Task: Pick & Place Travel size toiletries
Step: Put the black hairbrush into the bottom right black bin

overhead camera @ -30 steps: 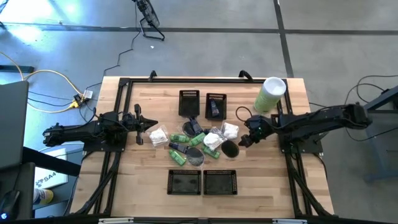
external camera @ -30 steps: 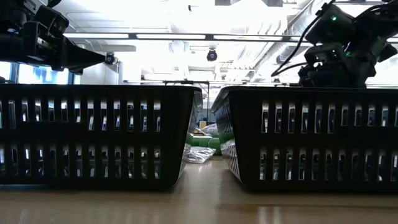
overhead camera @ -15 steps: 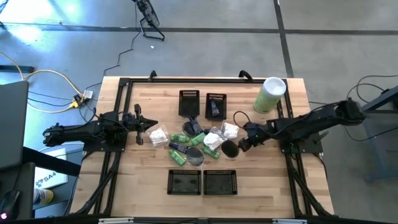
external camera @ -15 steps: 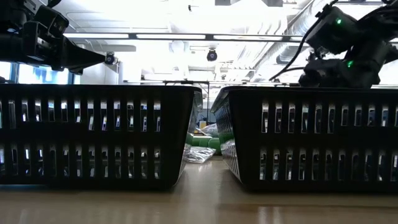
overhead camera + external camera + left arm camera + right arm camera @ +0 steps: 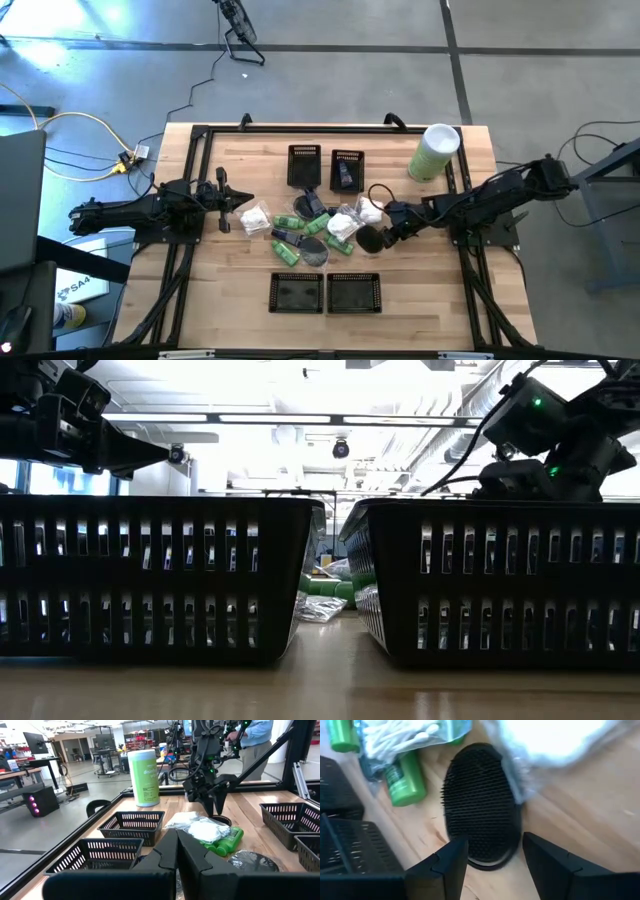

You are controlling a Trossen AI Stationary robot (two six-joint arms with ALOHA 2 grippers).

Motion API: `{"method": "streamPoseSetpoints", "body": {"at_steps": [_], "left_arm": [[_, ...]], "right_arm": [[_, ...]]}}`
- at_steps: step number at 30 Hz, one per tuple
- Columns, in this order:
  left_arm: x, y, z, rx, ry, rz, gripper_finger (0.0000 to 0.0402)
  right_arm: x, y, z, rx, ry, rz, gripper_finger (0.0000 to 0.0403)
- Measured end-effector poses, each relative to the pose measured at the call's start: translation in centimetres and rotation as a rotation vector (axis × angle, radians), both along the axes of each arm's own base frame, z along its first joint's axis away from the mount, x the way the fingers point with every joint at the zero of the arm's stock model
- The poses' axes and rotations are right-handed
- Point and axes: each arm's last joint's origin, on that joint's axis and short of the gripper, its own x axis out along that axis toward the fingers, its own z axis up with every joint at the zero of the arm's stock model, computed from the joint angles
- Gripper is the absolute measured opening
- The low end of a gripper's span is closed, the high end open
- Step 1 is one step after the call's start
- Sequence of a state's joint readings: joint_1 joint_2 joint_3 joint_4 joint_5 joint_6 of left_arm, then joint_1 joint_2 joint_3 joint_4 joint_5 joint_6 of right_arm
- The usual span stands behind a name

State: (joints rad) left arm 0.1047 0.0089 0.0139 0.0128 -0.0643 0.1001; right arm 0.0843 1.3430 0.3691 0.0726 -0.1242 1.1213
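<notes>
The travel size toiletries (image 5: 320,225) lie in a heap at the table's middle: green bottles (image 5: 405,780), a clear packet of cotton swabs (image 5: 400,737), white packets (image 5: 560,740) and a black oval bristle brush (image 5: 480,805) flat on the wood at the heap's right edge (image 5: 369,239). My right gripper (image 5: 495,865) slants down over the brush, open, with a finger on either side of the brush's near end and clear of it. My left gripper (image 5: 177,850) waits shut at the table's left (image 5: 240,203), level and pointing at the heap.
Two black mesh baskets (image 5: 304,165) (image 5: 347,170) stand behind the heap, the right one with a dark item inside. Two more (image 5: 297,292) (image 5: 355,292) stand near the front edge. A tall pale-green cylinder (image 5: 435,152) stands at the far right. A person stands beyond the table (image 5: 255,740).
My right gripper has gone down and toward the table's left, from beside the heap onto the black brush. The heap has not moved.
</notes>
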Motion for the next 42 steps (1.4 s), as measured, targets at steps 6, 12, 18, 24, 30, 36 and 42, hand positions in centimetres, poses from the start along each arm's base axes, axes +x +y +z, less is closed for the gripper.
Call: {"method": "streamPoseSetpoints", "body": {"at_steps": [6, 12, 18, 24, 30, 36, 42], "left_arm": [[0.0, 0.0, 0.0, 0.0, 0.0, 0.0, 0.0], [0.0, 0.0, 0.0, 0.0, 0.0, 0.0, 0.0], [0.0, 0.0, 0.0, 0.0, 0.0, 0.0, 0.0], [0.0, 0.0, 0.0, 0.0, 0.0, 0.0, 0.0], [0.0, 0.0, 0.0, 0.0, 0.0, 0.0, 0.0], [0.0, 0.0, 0.0, -0.001, -0.001, 0.0, 0.0], [0.0, 0.0, 0.0, -0.001, 0.0, 0.0, 0.0]], "right_arm": [[0.18, 0.21, 0.08, 0.012, -0.023, 0.015, 0.0172], [0.11, 0.21, 0.0, -0.002, -0.02, 0.032, 0.0114], [0.12, 0.18, 0.0, -0.014, -0.023, 0.028, 0.0046], [0.15, 0.16, 0.01, -0.022, -0.026, 0.023, 0.0005], [0.14, 0.2, 0.01, -0.009, -0.025, 0.037, 0.0016], [0.02, 0.21, -0.07, -0.006, -0.009, 0.04, 0.0075], [0.1, 0.28, 0.04, 0.0, -0.026, 0.069, 0.0147]]}}
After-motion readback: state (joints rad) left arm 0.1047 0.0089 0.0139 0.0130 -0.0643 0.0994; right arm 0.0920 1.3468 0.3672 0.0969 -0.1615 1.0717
